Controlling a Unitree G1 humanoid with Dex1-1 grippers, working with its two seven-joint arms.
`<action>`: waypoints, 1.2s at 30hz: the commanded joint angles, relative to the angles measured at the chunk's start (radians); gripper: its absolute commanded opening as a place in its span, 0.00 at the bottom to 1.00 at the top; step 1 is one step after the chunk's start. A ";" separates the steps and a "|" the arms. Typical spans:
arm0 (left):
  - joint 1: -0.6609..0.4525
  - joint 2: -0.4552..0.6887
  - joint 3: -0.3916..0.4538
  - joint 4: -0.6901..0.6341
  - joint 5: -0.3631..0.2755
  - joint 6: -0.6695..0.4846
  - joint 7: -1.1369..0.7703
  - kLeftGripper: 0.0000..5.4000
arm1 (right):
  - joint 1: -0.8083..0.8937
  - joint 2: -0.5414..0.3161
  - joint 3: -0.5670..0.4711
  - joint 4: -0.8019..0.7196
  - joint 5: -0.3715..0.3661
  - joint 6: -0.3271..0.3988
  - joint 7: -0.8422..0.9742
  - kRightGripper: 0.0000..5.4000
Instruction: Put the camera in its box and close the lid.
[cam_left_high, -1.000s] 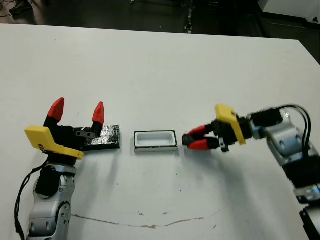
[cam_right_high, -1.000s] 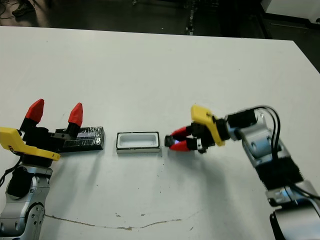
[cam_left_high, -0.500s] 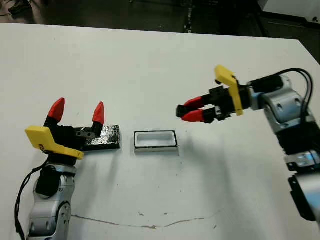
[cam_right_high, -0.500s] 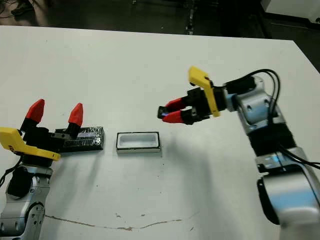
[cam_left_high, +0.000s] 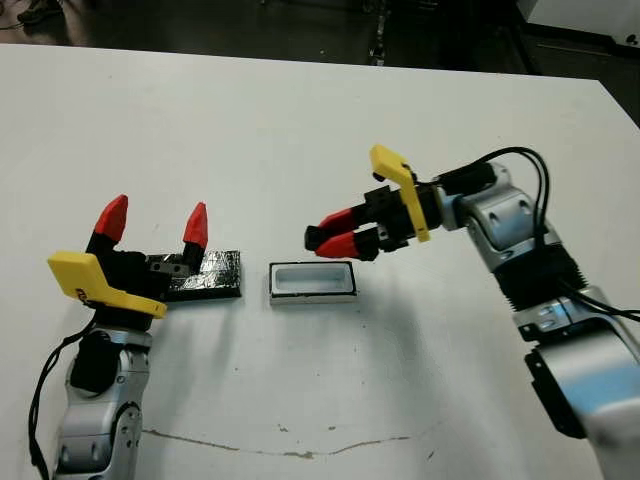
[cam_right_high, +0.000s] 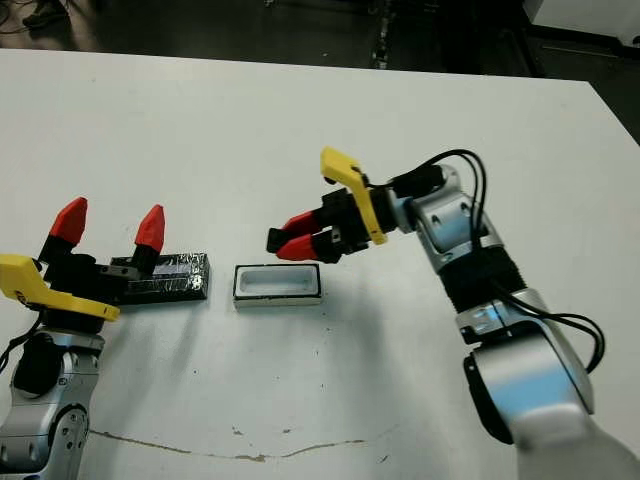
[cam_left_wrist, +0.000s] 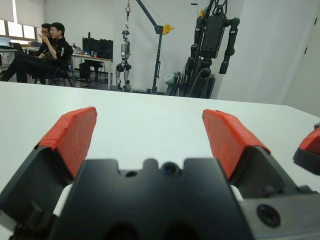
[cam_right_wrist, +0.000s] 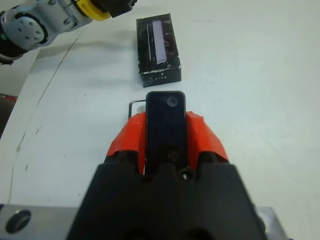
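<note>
The left hand (cam_left_high: 152, 228) is hovering at the near left of the tabletop (cam_left_high: 300, 120) with fingers spread wide, holding nothing, just beside the lid (cam_left_high: 212, 274). The box (cam_left_high: 312, 281) is sitting open beside it. Above the box's far edge, the right hand (cam_left_high: 322, 236) is clamping the camera (cam_right_wrist: 165, 127).

Bright, even overhead light; soft shadows on the white table (cam_left_high: 300, 120); glare on the lid (cam_right_wrist: 159, 35).

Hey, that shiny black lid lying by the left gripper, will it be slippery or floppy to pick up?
The lid lies flat on the table, so pinching its edge may be awkward. Its crinkled foil surface looks slick. It seems a stiff slab, probably light.
</note>
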 joint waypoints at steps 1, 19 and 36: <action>0.008 0.002 0.003 0.002 -0.002 0.009 -0.001 1.00 | 0.005 0.010 0.009 0.013 -0.017 -0.016 -0.019 0.31; 0.017 0.001 0.002 0.007 0.004 -0.002 -0.002 1.00 | 0.021 0.050 0.038 0.024 -0.047 -0.031 -0.027 0.31; 0.019 -0.002 0.002 0.010 0.007 -0.008 0.000 1.00 | 0.084 0.056 0.060 -0.072 -0.049 0.025 -0.090 0.31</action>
